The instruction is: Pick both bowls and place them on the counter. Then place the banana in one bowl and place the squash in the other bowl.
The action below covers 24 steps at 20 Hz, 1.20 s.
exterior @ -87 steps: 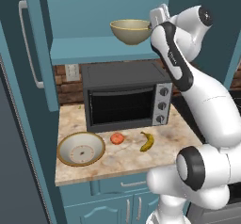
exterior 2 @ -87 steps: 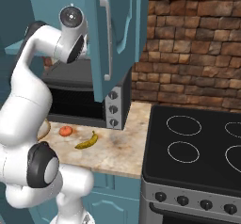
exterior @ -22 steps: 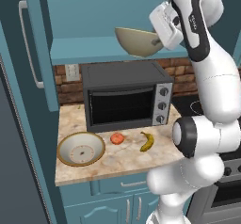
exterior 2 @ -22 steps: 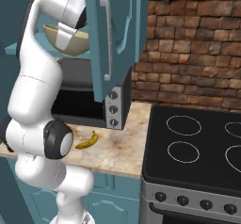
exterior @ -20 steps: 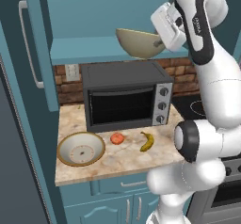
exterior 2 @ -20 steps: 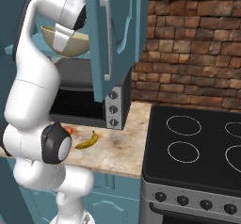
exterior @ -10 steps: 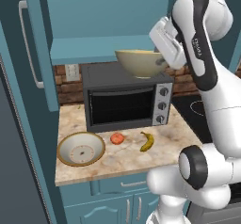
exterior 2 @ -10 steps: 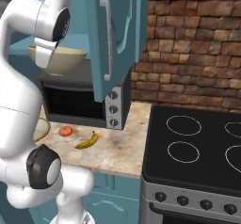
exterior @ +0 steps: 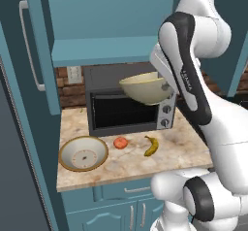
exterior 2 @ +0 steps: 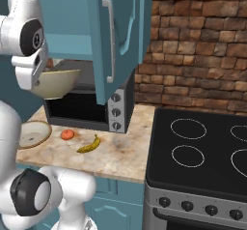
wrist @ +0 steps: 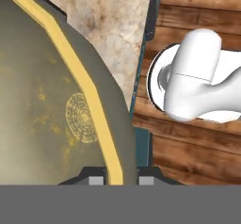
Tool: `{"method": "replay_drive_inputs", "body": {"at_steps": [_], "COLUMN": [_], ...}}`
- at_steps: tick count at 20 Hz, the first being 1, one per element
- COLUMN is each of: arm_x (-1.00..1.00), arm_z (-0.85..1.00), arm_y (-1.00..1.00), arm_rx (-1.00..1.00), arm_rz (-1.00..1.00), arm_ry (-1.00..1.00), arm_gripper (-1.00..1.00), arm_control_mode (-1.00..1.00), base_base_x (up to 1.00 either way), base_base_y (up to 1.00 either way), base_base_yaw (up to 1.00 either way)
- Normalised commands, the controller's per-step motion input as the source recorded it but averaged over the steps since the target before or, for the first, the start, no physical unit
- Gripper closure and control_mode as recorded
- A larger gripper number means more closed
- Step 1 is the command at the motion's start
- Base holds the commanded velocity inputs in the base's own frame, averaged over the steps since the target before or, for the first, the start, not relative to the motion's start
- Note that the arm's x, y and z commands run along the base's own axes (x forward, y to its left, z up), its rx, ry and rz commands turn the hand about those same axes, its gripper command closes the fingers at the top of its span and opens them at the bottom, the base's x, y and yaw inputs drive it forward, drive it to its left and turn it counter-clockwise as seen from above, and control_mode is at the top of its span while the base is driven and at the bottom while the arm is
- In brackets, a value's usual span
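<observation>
The deeper tan-olive bowl [exterior: 144, 87] [exterior 2: 57, 82] hangs in the air in front of the oven, above the counter [exterior: 177, 152] [exterior 2: 123, 152]. My gripper [exterior: 167, 83] [exterior 2: 41, 76] [wrist: 120, 177] is shut on its rim; in the hand view the yellow rim runs between the fingertips [wrist: 96, 180] and the bowl's inside [wrist: 42, 105] spreads to the left. The wide shallow bowl [exterior: 83, 153] [exterior 2: 32, 134] sits at the counter's left end. To its right lie the squash [exterior: 120, 142] [exterior 2: 67, 134] and then the banana [exterior: 151, 145] [exterior 2: 89, 146].
A black toaster oven [exterior: 121, 116] [exterior 2: 82, 110] stands at the back of the counter under an open teal cabinet, whose door [exterior 2: 123, 35] juts forward. The black stovetop [exterior 2: 202, 149] lies right of the counter. A tall dark panel [exterior: 19, 167] borders the left.
The arm has carried the tan-olive bowl out of the upper cabinet shelf and down, from above the oven to in front of its door. The things on the counter have not moved.
</observation>
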Motion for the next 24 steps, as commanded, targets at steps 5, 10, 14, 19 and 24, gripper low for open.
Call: {"method": "replay_drive_inputs", "body": {"at_steps": [5, 10, 14, 19, 24], "arm_x": [-0.22, -0.06, 0.01, 0.02, 0.17], "arm_z": [-0.63, -0.59, -0.64, -0.64, -0.58], "arm_y": [0.0, -0.04, -0.01, -0.04, -0.01], "arm_rx": [-0.09, 0.0, 0.0, 0.0, 0.0], "arm_rz": [-0.03, -0.1, -0.23, -0.21, -0.17], "arm_ry": [0.02, -0.15, -0.08, -0.05, -0.05], "arm_gripper": [1.0, 1.0, 1.0, 1.0, 1.0], "arm_control_mode": [-1.0, -1.0, -1.0, -1.0, -1.0], "base_base_x": [0.0, 0.0, 0.0, 0.0, 0.0], "base_base_y": [0.0, 0.0, 0.0, 0.0, 0.0], "base_base_yaw": [0.0, 0.0, 0.0, 0.0, 0.0]}}
